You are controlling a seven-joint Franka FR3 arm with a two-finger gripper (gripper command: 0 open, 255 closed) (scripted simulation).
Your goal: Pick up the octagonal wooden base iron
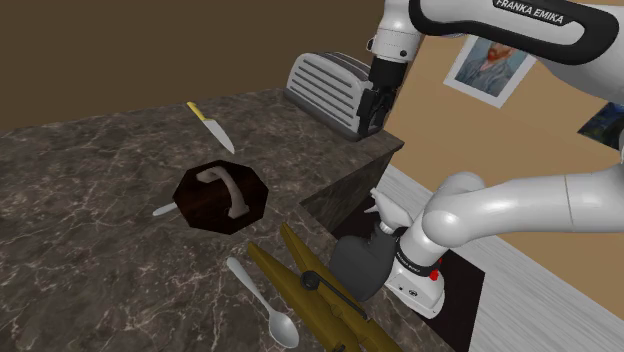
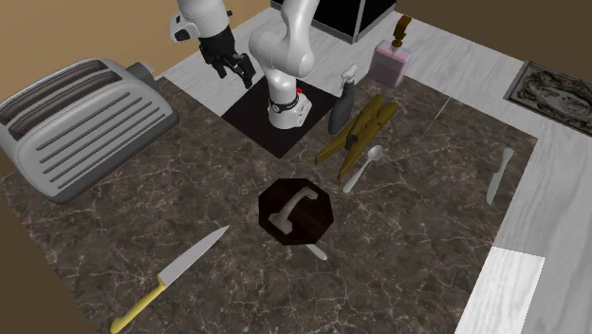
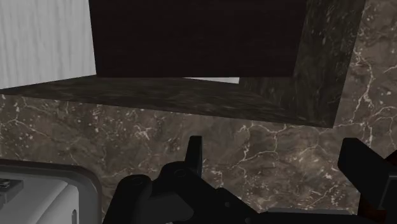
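The dark marble counter [image 1: 90,220] spreads from the stand towards the shoulder view's left. The arm [image 1: 500,30] arches over the counter's right end. The toaster [image 1: 330,88] sits on the far side there.

The iron [image 1: 220,195] rests flat in the open middle of the counter, a dark octagonal base with a pale handle [image 1: 230,190] on top. It stands well apart from the toaster. A knife [image 1: 210,125] lies beyond it and a spoon [image 1: 262,305] nearer than it, neither touching it.

The gripper [image 1: 370,125] hangs just in front of the toaster, above the counter's edge by the stand. It is nowhere near the iron. In the wrist view its fingers [image 3: 194,153] stand spread apart with nothing between them but bare marble.

From the gripper, the iron lies down and to the shoulder view's left. In the second exterior view the iron [image 2: 296,211] lies nearer the camera than the gripper [image 2: 237,78] and somewhat to the right. There the handle runs on a diagonal, far-right to near-left. As I judge it, the claw must travel across and down, then turn so its fingers close across that line rather than along it.
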